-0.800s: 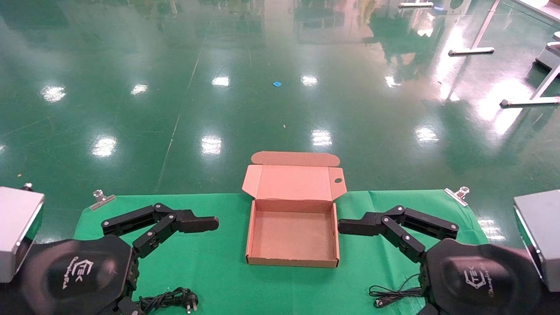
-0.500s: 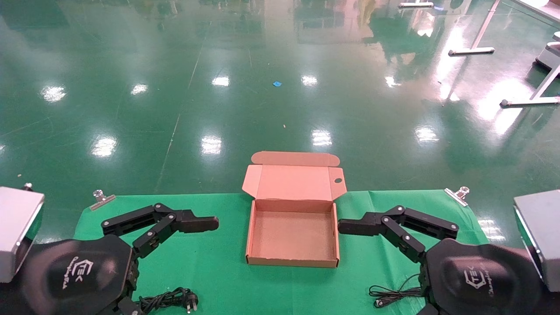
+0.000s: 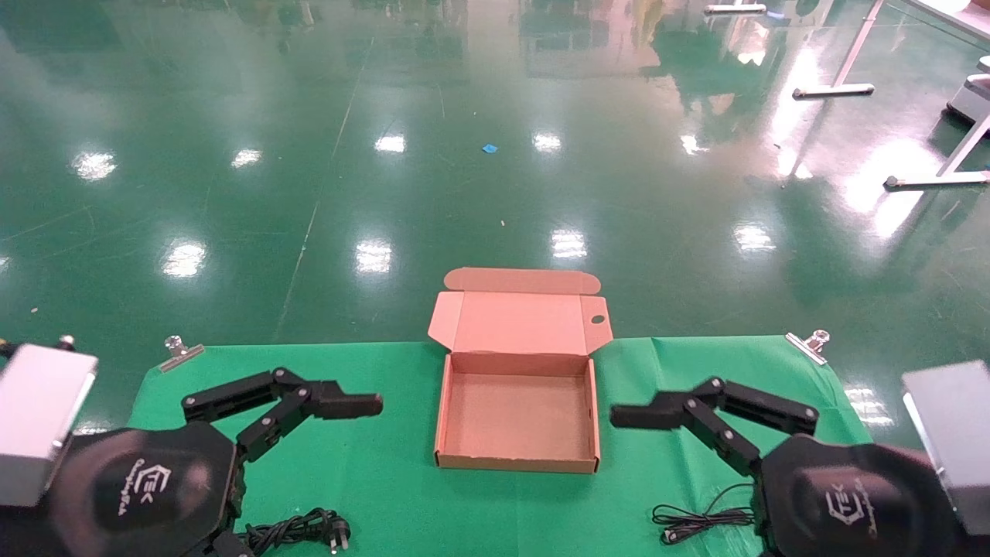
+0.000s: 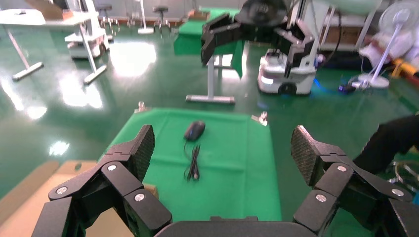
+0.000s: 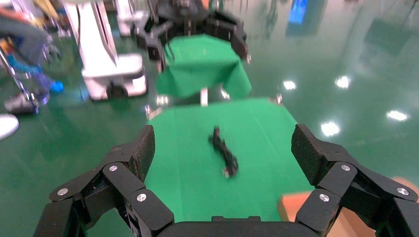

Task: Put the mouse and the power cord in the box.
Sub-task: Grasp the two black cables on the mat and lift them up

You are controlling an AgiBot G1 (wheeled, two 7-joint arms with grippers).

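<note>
The brown cardboard box (image 3: 442, 418) sits open and empty mid-table, lid folded back over the far edge. The power cord (image 3: 298, 530) lies coiled at the front left, plug toward the box; the right wrist view shows it across the cloth (image 5: 225, 155). The black mouse (image 4: 194, 130) and its thin cable (image 4: 192, 165) lie on the right side; in the head view only that cable (image 3: 696, 520) shows beside my right wrist. My left gripper (image 4: 223, 145) hovers left of the box, open and empty. My right gripper (image 5: 223, 142) hovers right of it, open and empty.
A green cloth (image 3: 387, 472) covers the table, held by metal clips at the far corners (image 3: 179, 352) (image 3: 808, 344). Beyond the far edge is glossy green floor. Other robot stations (image 4: 276, 39) stand in the distance.
Both arms have shifted slightly nearer to me and lower. The right gripper also drew a little away from the box. Box, cord and mouse cable have not moved.
</note>
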